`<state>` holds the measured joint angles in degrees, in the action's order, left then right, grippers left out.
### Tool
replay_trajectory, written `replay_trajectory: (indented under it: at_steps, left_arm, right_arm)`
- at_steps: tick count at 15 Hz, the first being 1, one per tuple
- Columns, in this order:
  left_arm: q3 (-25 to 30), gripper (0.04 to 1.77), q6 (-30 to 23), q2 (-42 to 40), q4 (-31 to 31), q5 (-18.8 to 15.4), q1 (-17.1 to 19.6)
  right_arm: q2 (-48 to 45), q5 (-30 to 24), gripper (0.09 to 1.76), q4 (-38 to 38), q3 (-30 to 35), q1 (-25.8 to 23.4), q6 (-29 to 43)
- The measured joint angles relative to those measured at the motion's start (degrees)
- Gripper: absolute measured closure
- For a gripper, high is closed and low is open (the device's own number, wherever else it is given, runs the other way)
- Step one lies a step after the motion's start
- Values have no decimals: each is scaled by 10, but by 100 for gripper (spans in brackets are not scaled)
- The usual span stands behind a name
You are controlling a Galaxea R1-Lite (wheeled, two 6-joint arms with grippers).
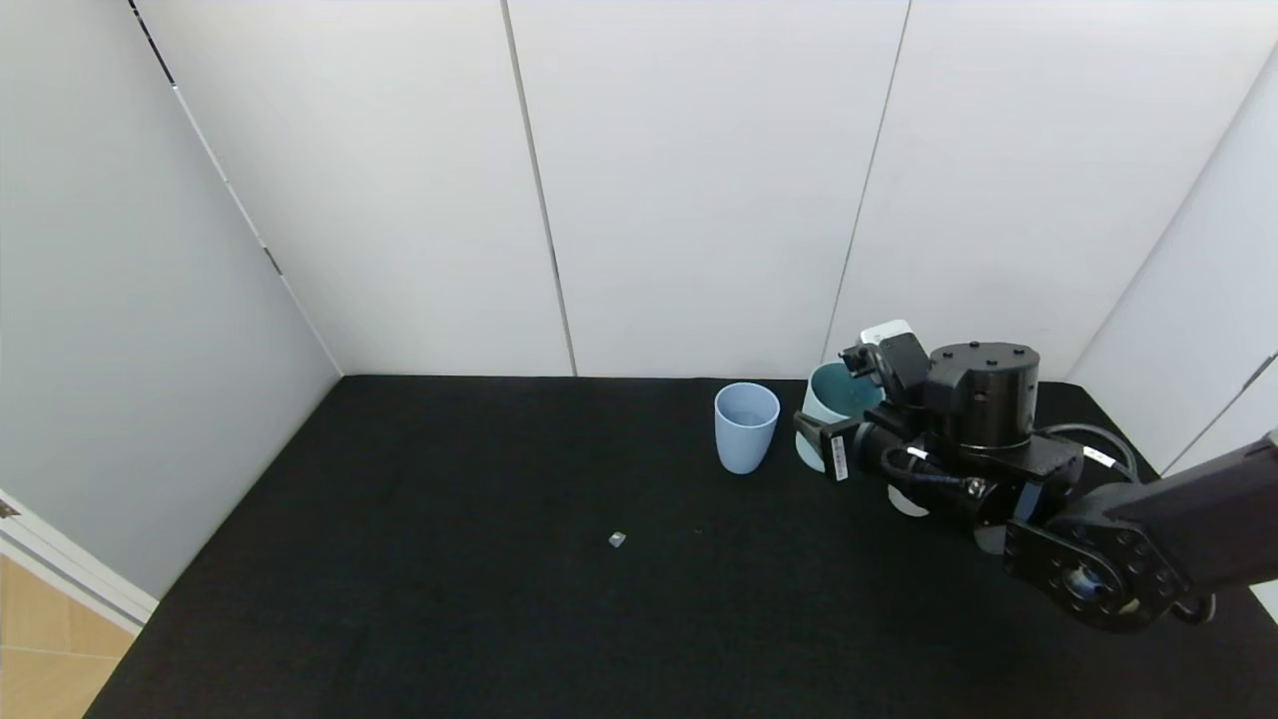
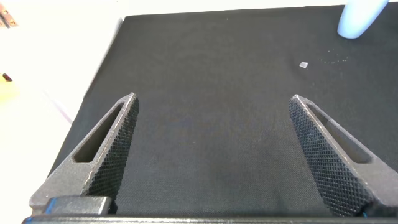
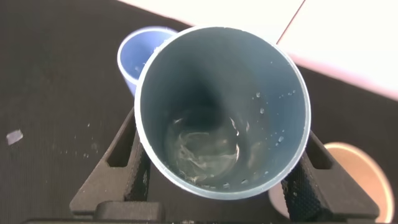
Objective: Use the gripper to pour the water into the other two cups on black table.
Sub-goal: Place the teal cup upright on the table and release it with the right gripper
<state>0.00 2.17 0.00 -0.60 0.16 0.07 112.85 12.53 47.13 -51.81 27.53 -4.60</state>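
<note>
Right gripper (image 1: 837, 424): clamped on mint-green cup (image 1: 835, 399), mouth tilted away from light blue cup (image 1: 746, 426). Water (image 3: 202, 148) inside. Left gripper (image 2: 211, 149): fingers apart above tabletop (image 1: 449, 559).

black bench (image 1: 449, 599), light blue cup (image 1: 746, 426) upright at far right of centre, right hand (image 1: 847, 411) clamped on mint-green cup (image 1: 831, 399) just right of it, cup tilted right, small grey scrap (image 1: 617, 539) nearer, white wall panels (image 1: 699, 180) behind
</note>
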Motion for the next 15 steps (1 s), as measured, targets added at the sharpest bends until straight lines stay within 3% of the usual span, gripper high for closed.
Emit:
replay_trajectory:
  at_steps: [5,15]
  left_arm:
    - [0,9,0,0,0,0,0]
    - [0,9,0,0,0,0,0]
  right_arm:
    - [23,-7,66,76,64,7,26]
    - [73,-7,66,87,74,5,43]
